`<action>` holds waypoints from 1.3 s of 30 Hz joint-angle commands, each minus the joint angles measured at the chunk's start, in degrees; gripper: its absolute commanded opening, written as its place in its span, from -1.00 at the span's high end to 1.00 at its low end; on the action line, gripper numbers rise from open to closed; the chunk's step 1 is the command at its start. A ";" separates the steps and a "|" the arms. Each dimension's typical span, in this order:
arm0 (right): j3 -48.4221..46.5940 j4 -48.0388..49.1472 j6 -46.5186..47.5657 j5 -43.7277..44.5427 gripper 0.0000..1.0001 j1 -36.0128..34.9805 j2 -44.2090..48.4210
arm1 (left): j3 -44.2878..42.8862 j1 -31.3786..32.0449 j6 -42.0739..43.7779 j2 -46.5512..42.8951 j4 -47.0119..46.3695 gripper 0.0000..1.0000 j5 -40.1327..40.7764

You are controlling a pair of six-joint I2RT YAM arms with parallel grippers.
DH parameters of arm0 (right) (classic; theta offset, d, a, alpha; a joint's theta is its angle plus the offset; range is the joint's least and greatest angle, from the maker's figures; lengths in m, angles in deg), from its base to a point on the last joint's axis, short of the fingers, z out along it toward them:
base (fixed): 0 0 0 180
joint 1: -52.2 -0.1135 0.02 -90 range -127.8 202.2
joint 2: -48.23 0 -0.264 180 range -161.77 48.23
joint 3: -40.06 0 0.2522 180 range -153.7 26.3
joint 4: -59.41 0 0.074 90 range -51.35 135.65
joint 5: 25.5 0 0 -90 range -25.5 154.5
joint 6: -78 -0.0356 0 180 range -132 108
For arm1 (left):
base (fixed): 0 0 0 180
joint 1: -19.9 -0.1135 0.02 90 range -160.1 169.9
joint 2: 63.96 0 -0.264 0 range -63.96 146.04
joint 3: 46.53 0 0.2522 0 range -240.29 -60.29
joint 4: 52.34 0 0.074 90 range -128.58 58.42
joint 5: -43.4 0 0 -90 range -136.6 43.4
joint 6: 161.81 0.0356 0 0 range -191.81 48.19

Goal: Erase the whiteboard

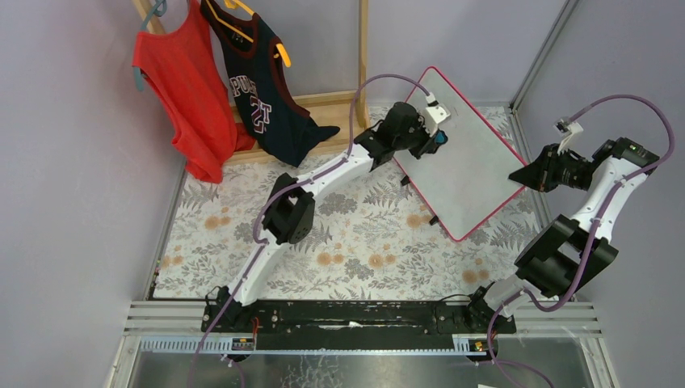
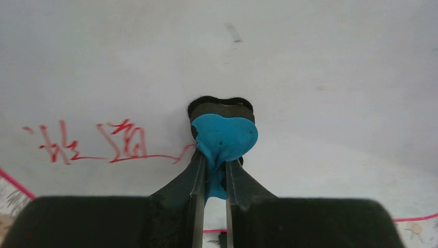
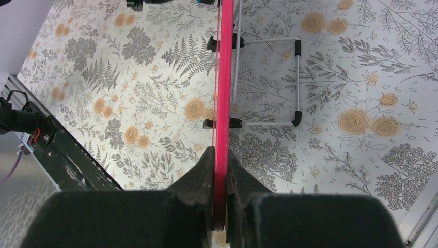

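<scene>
The whiteboard point(image 1: 468, 166), white with a thin pink-red frame, stands tilted on the floral table at the back right. Its face fills the left wrist view point(image 2: 310, 67), with red handwritten marks point(image 2: 93, 143) at the left. My left gripper point(image 1: 436, 139) is shut on the small blue eraser point(image 2: 224, 135) and presses its black pad against the board, just right of the marks. My right gripper point(image 1: 521, 175) is shut on the board's right edge; in the right wrist view the pink frame point(image 3: 223, 77) runs edge-on between the fingers point(image 3: 204, 170).
A wire stand with black feet point(image 3: 268, 77) props the board from behind. A wooden rack point(image 1: 362, 56) with a red vest point(image 1: 186, 89) and a dark jersey point(image 1: 258, 89) stands at the back left. Metal rails point(image 1: 363, 323) edge the near side.
</scene>
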 commanded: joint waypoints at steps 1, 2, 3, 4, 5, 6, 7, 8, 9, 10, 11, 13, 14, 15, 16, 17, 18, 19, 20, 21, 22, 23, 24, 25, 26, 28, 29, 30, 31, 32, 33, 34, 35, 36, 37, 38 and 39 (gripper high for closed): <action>1.77 -3.85 8.06 9.50 1.00 -3.02 0.66 | 1.20 -4.04 1.93 -0.42 -4.08 1.00 3.97; 1.86 -3.84 8.12 9.62 1.00 -3.02 0.75 | 1.36 -4.49 2.05 -0.48 -4.58 1.00 4.38; 1.87 -3.89 8.15 9.68 1.00 -3.09 0.81 | 1.40 -5.03 2.03 -0.42 -5.02 1.00 4.46; 1.94 -3.85 8.13 9.82 1.00 -3.10 0.85 | 1.28 -5.51 1.99 -0.38 -5.38 1.00 4.65; 2.07 -3.89 8.14 9.88 1.00 -3.11 0.93 | 1.07 -5.88 2.05 -0.17 -5.65 1.00 5.07; 2.27 -3.88 8.22 10.03 1.00 -3.10 0.98 | 0.88 -6.38 2.16 0.10 -5.86 1.00 5.42; 2.35 -3.86 8.30 10.11 1.00 -3.06 1.03 | 0.41 -6.82 2.12 0.33 -5.82 1.00 5.52; 2.51 -3.84 8.33 10.24 1.00 -3.10 1.03 | 0.02 -7.34 1.91 0.61 -5.73 1.00 5.74; 2.58 -3.84 8.44 10.22 1.00 -3.11 1.09 | -0.23 -7.81 1.59 0.90 -5.89 1.00 5.91; 2.79 -3.86 8.45 10.22 1.00 -3.09 1.20 | -0.27 -8.12 1.41 0.98 -6.09 1.00 5.92; 2.87 -3.87 8.56 10.26 1.00 -3.06 1.22 | -0.31 -8.42 1.26 1.19 -6.19 1.00 6.02; 2.96 -3.85 8.50 10.22 1.00 -3.18 1.18 | -0.33 -8.79 1.05 1.33 -6.24 1.00 5.92; 2.98 -3.84 8.49 10.11 1.00 -3.17 1.08 | -0.31 -8.83 1.07 1.46 -6.24 1.00 5.77; 2.95 -3.88 8.45 9.97 1.00 -3.17 1.08 | -0.37 -8.83 0.87 1.48 -6.24 1.00 5.64; 2.91 -3.86 8.45 9.90 1.00 -3.19 0.96 | -0.45 -8.83 0.41 1.54 -6.23 1.00 5.29; 2.95 -3.89 8.35 9.74 1.00 -3.18 0.86 | -0.43 -8.79 -0.10 1.55 -6.24 1.00 4.70; 2.91 -3.88 8.25 9.61 1.00 -3.24 0.82 | -0.29 -8.68 -0.51 1.60 -6.31 1.00 4.34; 2.88 -3.85 8.23 9.50 1.00 -3.28 0.83 | -0.29 -8.51 -0.74 1.56 -6.33 1.00 3.95; 2.89 -3.88 8.23 9.50 1.00 -3.31 0.82 | -0.20 -8.22 -0.74 1.56 -6.29 1.00 3.91; 2.95 -3.85 8.20 9.45 1.00 -3.33 0.77 | -0.22 -7.80 -0.62 1.56 -6.39 1.00 4.03; 2.87 -3.91 8.19 9.50 1.00 -3.34 0.76 | -0.13 -7.40 -0.46 1.63 -6.39 1.00 4.10; 2.84 -3.86 8.15 9.50 1.00 -3.43 0.72 | 0.03 -6.88 -0.25 1.53 -6.40 1.00 4.21; 2.83 -3.92 8.07 9.47 1.00 -3.44 0.68 | 0.20 -6.15 -0.21 1.51 -6.35 1.00 4.13; 2.85 -3.86 8.01 9.38 1.00 -3.44 0.61 | 0.54 -5.51 -0.21 1.45 -6.31 1.00 3.83; 2.83 -3.92 7.97 9.37 1.00 -3.46 0.55 | 1.02 -4.67 -0.14 1.25 -6.42 1.00 3.78; 2.85 -3.92 7.97 9.19 1.00 -3.50 0.51 | 2.44 -2.73 -0.08 0.76 -6.90 1.00 3.58; 2.73 -3.92 7.79 9.11 1.00 -3.59 0.44 | 3.19 -1.40 -0.07 0.44 -7.20 1.00 3.38; 2.65 -3.87 7.65 9.07 1.00 -3.67 0.35 | 3.98 -0.37 -0.04 0.11 -7.56 1.00 3.28; 2.56 -3.89 7.38 8.99 1.00 -3.67 0.25 | 4.72 0.52 -0.18 -0.17 -7.96 1.00 3.12; 2.47 -3.88 7.18 8.90 1.00 -3.70 0.12 | 5.40 1.42 -0.21 -0.53 -8.38 1.00 2.94; 2.46 -3.86 7.02 8.84 1.00 -3.72 0.11 | 6.06 2.19 -0.27 -0.80 -8.84 1.00 2.77; 2.43 -3.86 7.00 8.80 1.00 -3.74 0.14 | 6.93 2.98 -0.28 -1.23 -9.51 1.00 2.60; 2.42 -3.84 7.00 8.80 1.00 -3.80 0.22 | 7.47 3.55 -0.23 -1.47 -10.00 1.00 2.50; 2.37 -3.88 6.81 8.80 1.00 -3.74 0.28 | 7.68 4.04 -0.09 -1.73 -10.36 1.00 2.72; 2.30 -3.89 6.68 8.72 1.00 -3.80 0.36 | 7.59 4.41 0.08 -1.81 -10.44 1.00 2.96; 2.19 -3.86 6.51 8.72 1.00 -3.81 0.41 | 7.25 4.44 -0.01 -1.70 -10.32 1.00 3.05; 2.04 -3.84 6.27 8.67 1.00 -3.80 0.47 | 6.99 4.46 -0.11 -1.60 -10.11 1.00 3.02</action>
